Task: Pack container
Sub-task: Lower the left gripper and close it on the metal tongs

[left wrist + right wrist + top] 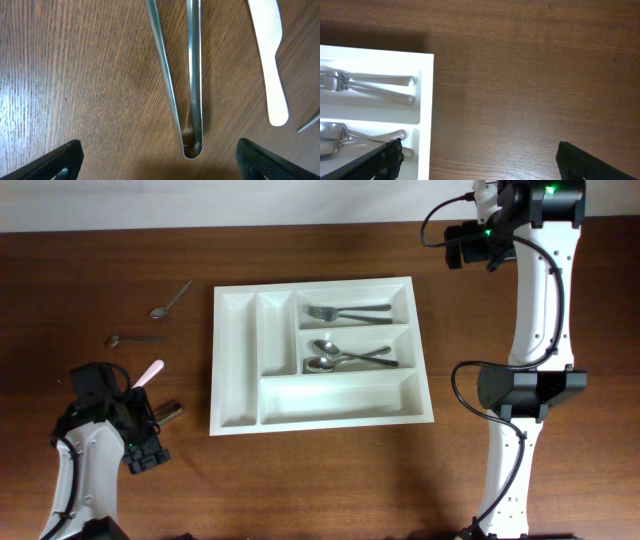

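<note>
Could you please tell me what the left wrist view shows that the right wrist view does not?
Only the left wrist: metal tongs and a pale plastic utensil handle. Only the right wrist: one end of the container, with forks in one compartment and spoons in the next. Both: the brown table and wide-open jaws at the bottom corners.

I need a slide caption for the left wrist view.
Open left end effector above metal tongs on the wooden table, beside a pale plastic utensil.
</note>
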You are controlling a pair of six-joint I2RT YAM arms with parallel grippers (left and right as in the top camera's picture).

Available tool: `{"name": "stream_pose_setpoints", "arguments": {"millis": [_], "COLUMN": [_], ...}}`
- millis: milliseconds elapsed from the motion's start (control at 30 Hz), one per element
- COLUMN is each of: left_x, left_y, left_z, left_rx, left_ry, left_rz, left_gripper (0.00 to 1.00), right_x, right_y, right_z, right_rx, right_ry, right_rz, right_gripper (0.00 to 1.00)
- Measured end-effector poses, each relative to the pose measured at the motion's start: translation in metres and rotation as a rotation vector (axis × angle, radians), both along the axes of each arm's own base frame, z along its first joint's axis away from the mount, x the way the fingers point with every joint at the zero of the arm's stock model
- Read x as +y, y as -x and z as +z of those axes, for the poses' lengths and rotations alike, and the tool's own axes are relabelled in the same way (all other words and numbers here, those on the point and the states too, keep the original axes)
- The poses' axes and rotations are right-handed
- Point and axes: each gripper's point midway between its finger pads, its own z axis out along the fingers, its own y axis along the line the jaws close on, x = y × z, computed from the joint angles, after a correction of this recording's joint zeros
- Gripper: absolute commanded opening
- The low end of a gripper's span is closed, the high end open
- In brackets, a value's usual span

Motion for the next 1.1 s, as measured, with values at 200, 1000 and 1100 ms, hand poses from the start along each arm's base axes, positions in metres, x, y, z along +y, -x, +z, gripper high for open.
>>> {"name": "stream_pose_setpoints", "arguments": {"millis": [200,1000,1100], "left_x": [0.01,0.021,0.021], "left_y": [-0.002,-0.001,-0.001], "left_z": [0.002,-0.048,-0.048], "left_rx": [-0.006,0.143,0.146], "left_ry": [-0.048,-0.048,-0.047], "left_rz": [0.041,0.056,0.056], "left_gripper": [0.99,0.99,0.99], "right_x": [0.0,0.0,0.0], "right_y": [0.0,0.0,0.0], "right_z": [0.0,0.0,0.0], "right_rx": [0.0,0.0,0.0], "right_ry": [0.0,0.0,0.0], "right_rz": [0.0,0.0,0.0], "right_gripper": [0.99,0.99,0.99]}}
